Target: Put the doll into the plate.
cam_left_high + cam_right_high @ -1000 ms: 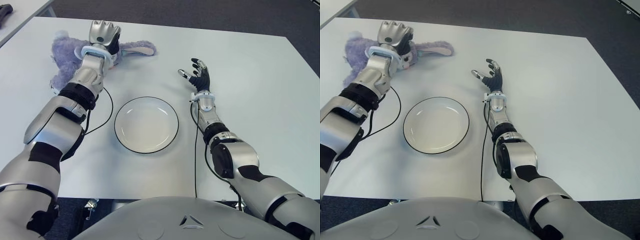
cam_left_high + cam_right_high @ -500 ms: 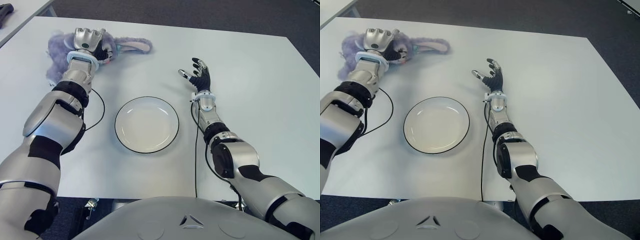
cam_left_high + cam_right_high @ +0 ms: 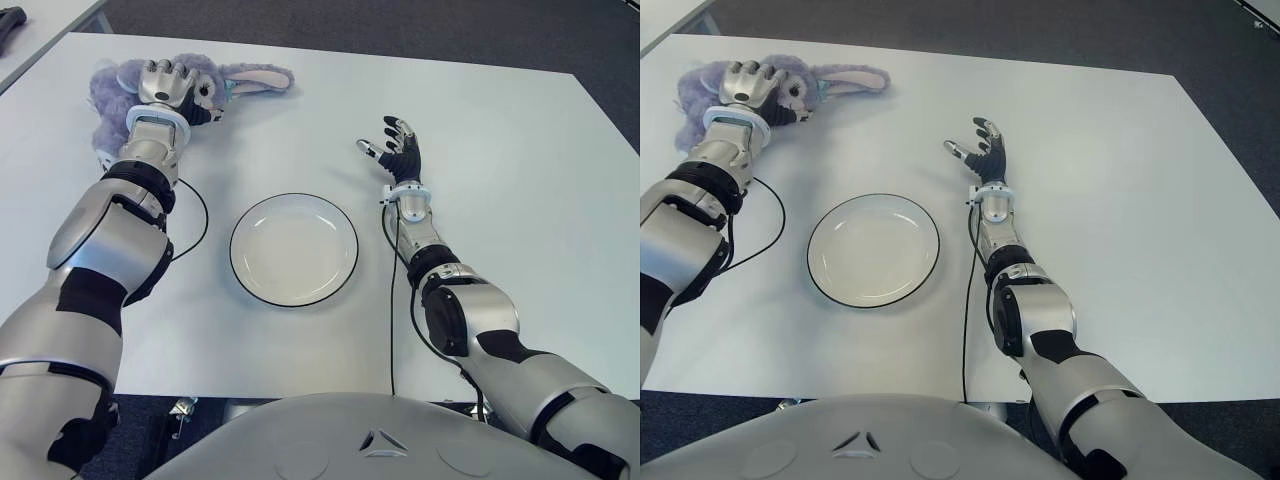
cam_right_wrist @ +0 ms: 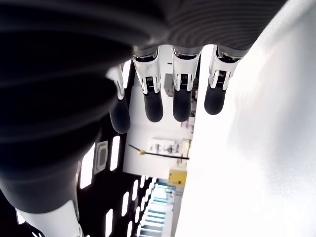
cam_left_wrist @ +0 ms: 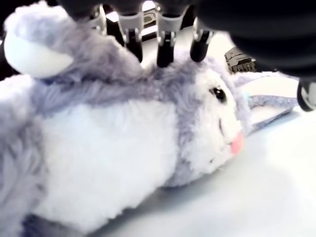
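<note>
Purple doll under open left robot hand

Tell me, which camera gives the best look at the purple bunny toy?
The left wrist view: the doll fills it, showing face, pink nose and white belly under the left hand. Both eye views show it small at the table's far left corner, partly hidden. The right wrist view misses it.

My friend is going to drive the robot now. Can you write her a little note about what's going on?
Left hand: over the fluffy purple bunny doll at the white table's far left corner, fingers draped on the fur, no firm grip visible.
Right hand: open, empty, right of the white black-rimmed plate.
Done: reached the doll.
Left: grip it, lift it, put it in the plate.
</note>
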`<act>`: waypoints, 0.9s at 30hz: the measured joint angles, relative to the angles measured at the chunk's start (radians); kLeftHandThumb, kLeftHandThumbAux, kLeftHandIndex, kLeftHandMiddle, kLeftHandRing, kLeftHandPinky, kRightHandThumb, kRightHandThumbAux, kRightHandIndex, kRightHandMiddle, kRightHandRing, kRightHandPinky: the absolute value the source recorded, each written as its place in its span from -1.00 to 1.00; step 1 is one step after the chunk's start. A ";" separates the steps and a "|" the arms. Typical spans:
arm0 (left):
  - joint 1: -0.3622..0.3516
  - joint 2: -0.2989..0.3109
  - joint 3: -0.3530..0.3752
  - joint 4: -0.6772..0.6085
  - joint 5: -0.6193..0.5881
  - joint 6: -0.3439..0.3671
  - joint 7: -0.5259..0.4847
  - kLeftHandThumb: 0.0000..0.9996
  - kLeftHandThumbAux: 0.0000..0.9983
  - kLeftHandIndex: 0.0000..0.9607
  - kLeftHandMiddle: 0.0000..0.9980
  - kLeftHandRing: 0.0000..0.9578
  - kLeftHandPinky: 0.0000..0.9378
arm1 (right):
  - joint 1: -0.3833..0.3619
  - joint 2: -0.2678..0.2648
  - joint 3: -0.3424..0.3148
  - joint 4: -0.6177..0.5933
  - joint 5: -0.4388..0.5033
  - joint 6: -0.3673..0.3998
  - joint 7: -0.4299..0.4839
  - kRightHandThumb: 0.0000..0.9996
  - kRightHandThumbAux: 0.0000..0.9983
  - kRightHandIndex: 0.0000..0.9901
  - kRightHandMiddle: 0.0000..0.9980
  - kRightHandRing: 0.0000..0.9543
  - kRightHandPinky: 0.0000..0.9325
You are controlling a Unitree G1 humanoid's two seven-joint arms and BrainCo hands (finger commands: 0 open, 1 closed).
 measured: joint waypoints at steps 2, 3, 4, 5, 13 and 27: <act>0.000 -0.002 0.005 0.004 -0.007 0.000 -0.002 -0.59 -0.64 -1.00 -1.00 -1.00 -0.96 | 0.000 0.000 0.000 0.000 0.000 0.000 0.000 -0.88 0.62 -0.58 -0.69 -0.73 -0.71; 0.000 -0.003 0.009 0.006 -0.009 0.000 -0.003 -0.59 -0.64 -1.00 -1.00 -1.00 -0.96 | 0.000 0.000 0.000 0.000 0.000 0.000 0.000 -0.87 0.63 -0.58 -0.68 -0.72 -0.71; 0.000 -0.004 0.012 0.008 -0.010 0.000 -0.005 -0.59 -0.64 -1.00 -1.00 -1.00 -0.95 | 0.000 0.000 0.000 0.000 0.000 0.000 0.000 -0.87 0.63 -0.58 -0.68 -0.72 -0.71; 0.000 -0.005 0.014 0.008 -0.012 -0.001 -0.006 -0.59 -0.63 -1.00 -1.00 -1.00 -0.95 | 0.000 0.000 0.000 0.000 0.000 0.000 0.000 -0.86 0.64 -0.57 -0.68 -0.72 -0.71; 0.000 -0.014 0.019 0.013 -0.027 -0.001 -0.008 -0.58 -0.63 -1.00 -1.00 -1.00 -0.96 | 0.000 0.000 0.000 0.001 0.000 0.000 -0.001 -0.84 0.65 -0.59 -0.68 -0.70 -0.70; 0.000 -0.028 0.023 0.015 -0.030 0.003 -0.007 -0.60 -0.64 -1.00 -1.00 -1.00 -1.00 | 0.000 0.000 0.003 0.001 -0.002 0.000 -0.016 -0.79 0.70 -0.62 -0.66 -0.68 -0.71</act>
